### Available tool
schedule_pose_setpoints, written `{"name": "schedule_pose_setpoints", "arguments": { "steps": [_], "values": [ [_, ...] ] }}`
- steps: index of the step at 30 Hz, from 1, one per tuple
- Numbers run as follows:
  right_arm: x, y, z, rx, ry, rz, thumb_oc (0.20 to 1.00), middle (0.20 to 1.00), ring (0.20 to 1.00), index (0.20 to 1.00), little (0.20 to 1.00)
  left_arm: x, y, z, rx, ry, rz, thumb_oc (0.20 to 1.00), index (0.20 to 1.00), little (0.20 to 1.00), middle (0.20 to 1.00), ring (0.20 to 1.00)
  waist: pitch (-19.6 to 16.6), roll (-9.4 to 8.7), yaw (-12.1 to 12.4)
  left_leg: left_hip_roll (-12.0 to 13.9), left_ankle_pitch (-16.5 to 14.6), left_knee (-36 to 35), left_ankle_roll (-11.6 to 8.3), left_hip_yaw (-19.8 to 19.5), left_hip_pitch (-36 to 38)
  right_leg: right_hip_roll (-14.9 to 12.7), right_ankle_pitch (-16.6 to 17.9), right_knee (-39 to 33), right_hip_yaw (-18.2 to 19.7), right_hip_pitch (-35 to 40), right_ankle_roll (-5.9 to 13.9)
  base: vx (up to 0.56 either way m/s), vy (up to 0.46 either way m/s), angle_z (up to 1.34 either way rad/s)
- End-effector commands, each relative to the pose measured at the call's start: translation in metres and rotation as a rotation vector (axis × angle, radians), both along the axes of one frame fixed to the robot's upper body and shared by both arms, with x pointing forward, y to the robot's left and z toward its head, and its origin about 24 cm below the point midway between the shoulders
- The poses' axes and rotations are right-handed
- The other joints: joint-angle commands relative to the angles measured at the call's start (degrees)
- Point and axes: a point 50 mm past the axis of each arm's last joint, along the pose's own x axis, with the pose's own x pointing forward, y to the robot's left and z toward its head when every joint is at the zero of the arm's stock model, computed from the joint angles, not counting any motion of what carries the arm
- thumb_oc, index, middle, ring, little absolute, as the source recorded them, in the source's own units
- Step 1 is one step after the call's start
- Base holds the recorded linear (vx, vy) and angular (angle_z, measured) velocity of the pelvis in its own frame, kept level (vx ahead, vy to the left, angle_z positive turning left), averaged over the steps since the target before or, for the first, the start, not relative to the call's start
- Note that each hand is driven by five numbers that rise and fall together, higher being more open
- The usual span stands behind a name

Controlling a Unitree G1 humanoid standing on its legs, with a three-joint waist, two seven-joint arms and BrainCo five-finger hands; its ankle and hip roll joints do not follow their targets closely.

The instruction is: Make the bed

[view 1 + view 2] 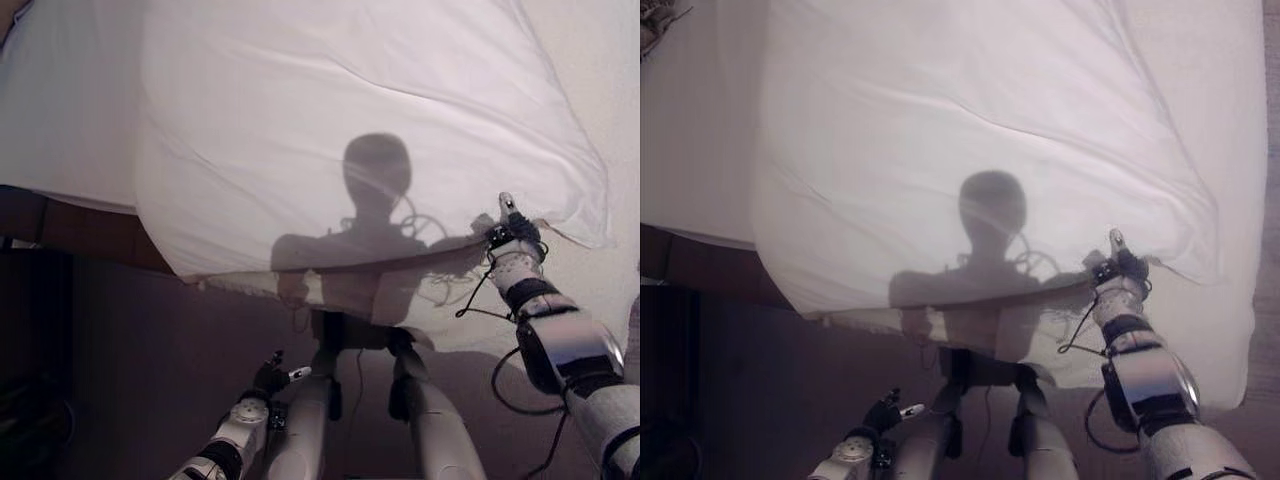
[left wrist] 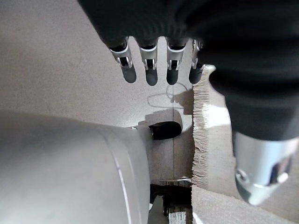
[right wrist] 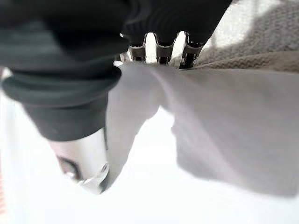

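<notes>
Spreading was the step: right hand [image 1: 512, 232] was about to pinch the white duvet [image 1: 330, 130] edge, left hand [image 1: 272, 378] hung relaxed, empty; next, probably a pull toward the bed's [image 1: 60, 110] foot

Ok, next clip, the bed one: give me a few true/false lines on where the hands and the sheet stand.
1. The right hand is still open at the near edge of the white sheet. True: in the right wrist view the fingers reach under the cloth's edge, still spread from the thumb.
2. The left hand holds the sheet. False: it hangs low by the floor, apart from the cloth.
3. The left hand's fingers are straight and hold nothing. True.
4. The sheet lies flat and smooth on the bed. False: it is creased, and its near edge hangs off the bed.
5. The right hand is at the sheet's left corner. False: it is towards the right end of the near edge.
</notes>
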Motion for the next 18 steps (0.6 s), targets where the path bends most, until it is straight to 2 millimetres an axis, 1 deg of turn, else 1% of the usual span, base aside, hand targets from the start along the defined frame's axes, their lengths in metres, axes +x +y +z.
{"name": "schedule_pose_setpoints", "arguments": {
  "steps": [1, 2, 4, 8, 9, 10, 12, 14, 16, 18],
  "values": [
    [0.025, 0.006, 0.104, -0.185, -0.274, 0.079, 0.2, 0.2, 0.2, 0.2, 0.2, 0.005, 0.01, 0.004, 0.01, -0.018, 0.023, 1.0, 1.0, 1.0, 1.0, 1.0, -1.9, -4.71, 3.2, -4.8, -1.6, 0.0, -1.51, 0.2, 1.0, -3.1, 2.1, 2.3, 2.5, 2.8, 4.21, 0.01, -0.002, 0.08],
    [0.025, 0.007, 0.105, -0.17, -0.282, 0.07, 0.2, 0.2, 0.2, 0.2, 0.2, 0.005, 0.01, 0.004, 0.006, -0.021, 0.033, 1.0, 1.0, 1.0, 1.0, 1.0, -1.8, -4.66, 3.5, -4.8, -1.9, 0.0, -1.52, 0.1, 1.2, -3.1, 1.9, 2.2, 2.5, 3.1, 4.27, 0.0, 0.008, 0.09],
    [0.027, 0.013, 0.106, -0.179, -0.296, 0.096, 0.2, 0.2, 0.2, 0.2, 0.2, 0.005, 0.01, 0.004, 0.002, -0.025, 0.037, 1.0, 1.0, 1.0, 1.0, 1.0, -2.0, -4.65, 3.7, -5.0, -1.6, 0.0, -1.4, -0.1, 0.9, -3.3, 2.2, 1.9, 2.1, 3.1, 4.35, 0.0, 0.023, 0.1],
    [0.028, 0.018, 0.107, -0.163, -0.325, 0.107, 0.2, 0.2, 0.2, 0.2, 0.2, 0.003, 0.011, 0.004, 0.006, -0.022, 0.05, 1.0, 1.0, 1.0, 1.0, 1.0, -2.2, -4.87, 3.7, -5.0, -1.8, 0.0, -1.3, -0.1, 1.3, -3.4, 2.2, 1.9, 2.2, 3.5, 4.44, 0.0, 0.006, 0.01],
    [0.028, 0.021, 0.107, -0.163, -0.334, 0.113, 0.2, 0.2, 0.2, 0.2, 0.2, 0.003, 0.012, 0.004, 0.006, -0.022, 0.055, 1.0, 1.0, 1.0, 1.0, 1.0, -2.2, -5.06, 3.6, -5.0, -1.8, 0.0, -1.26, 0.0, 1.4, -3.4, 2.3, 1.9, 2.3, 3.6, 4.46, 0.0, 0.042, 0.02],
    [0.03, 0.028, 0.108, -0.164, -0.361, 0.126, 0.2, 0.2, 0.2, 0.2, 0.2, 0.005, 0.013, 0.005, -0.001, -0.031, 0.068, 1.0, 1.0, 1.0, 1.0, 1.0, -2.3, -5.35, 3.2, -5.0, -2.0, 0.0, -1.2, 0.2, 1.7, -3.4, 2.4, 1.9, 2.6, 3.7, 4.5, 0.0, 0.042, 0.02],
    [0.03, 0.032, 0.109, -0.164, -0.379, 0.134, 0.2, 0.2, 0.2, 0.2, 0.2, 0.006, 0.012, 0.006, -0.017, -0.039, 0.075, 1.0, 1.0, 1.0, 1.0, 1.0, -2.4, -5.54, 3.1, -5.0, -2.1, 0.0, -1.18, 0.4, 1.9, -3.3, 2.4, 1.9, 2.8, 3.8, 4.54, -0.01, 0.042, 0.02],
    [0.03, 0.041, 0.117, -0.187, -0.434, 0.161, 0.2, 0.2, 0.2, 0.2, 0.2, 0.013, 0.008, 0.014, -0.067, -0.086, 0.082, 1.0, 1.0, 1.0, 1.0, 1.0, -2.5, -5.96, 2.6, -5.0, -2.2, 0.0, -1.11, 0.8, 2.2, -3.3, 2.6, 1.9, 3.2, 4.0, 4.6, 0.0, 0.049, 0.04],
    [0.028, 0.047, 0.125, -0.202, -0.505, 0.189, 0.2, 0.2, 0.2, 0.2, 0.2, 0.02, -0.001, 0.027, -0.161, -0.158, 0.059, 1.0, 1.0, 1.0, 1.0, 1.0, -2.6, -6.3, 2.1, -5.0, -2.5, 0.0, -1.0, 1.2, 3.0, -3.4, 2.7, 1.9, 3.6, 4.5, 4.68, -0.01, 0.046, 0.02],
    [0.025, 0.05, 0.13, -0.212, -0.552, 0.209, 0.2, 0.2, 0.2, 0.2, 0.2, 0.022, -0.011, 0.036, -0.264, -0.191, 0.026, 1.0, 1.0, 1.0, 1.0, 1.0, -2.9, -6.53, 1.7, -5.0, -2.7, 0.0, -0.9, 1.5, 3.5, -3.4, 2.8, 1.8, 3.8, 5.0, 4.78, -0.02, 0.038, -0.07]
  ]
}}
